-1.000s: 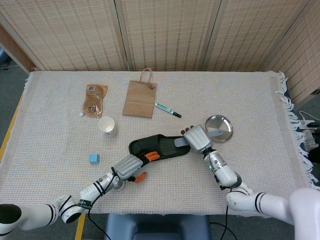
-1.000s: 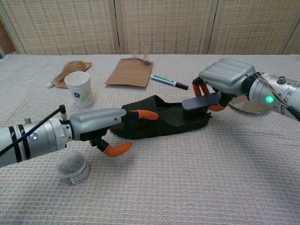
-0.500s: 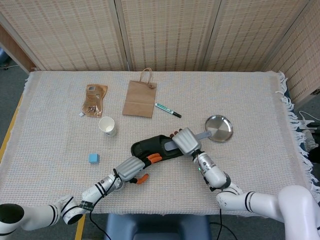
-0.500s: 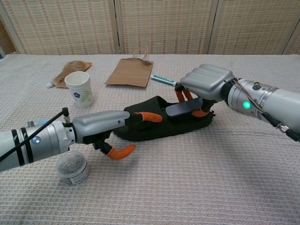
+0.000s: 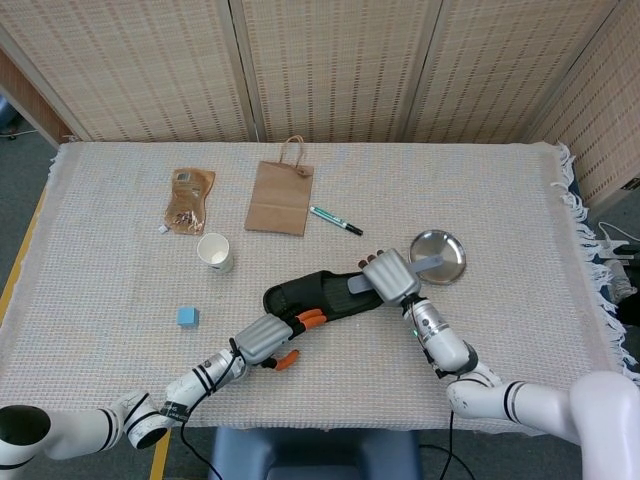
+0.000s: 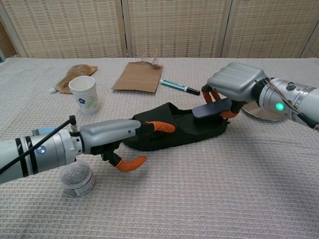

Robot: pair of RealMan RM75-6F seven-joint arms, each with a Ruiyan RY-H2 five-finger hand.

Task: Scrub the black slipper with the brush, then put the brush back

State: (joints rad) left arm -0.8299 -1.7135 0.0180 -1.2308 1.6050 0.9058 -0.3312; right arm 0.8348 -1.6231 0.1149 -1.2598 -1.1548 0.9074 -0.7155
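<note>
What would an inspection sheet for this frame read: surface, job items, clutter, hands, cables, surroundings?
Surface: woven cloth-covered table.
Job's things: black slipper at centre; brush over its right end.
Clutter: paper bag, marker, paper cup, snack pouch, blue cube, metal dish, small jar.
Hands: right hand holds the brush; left hand rests fingers on the slipper.
Cables: thin black one along the left forearm.
Surroundings: wicker screens behind.
</note>
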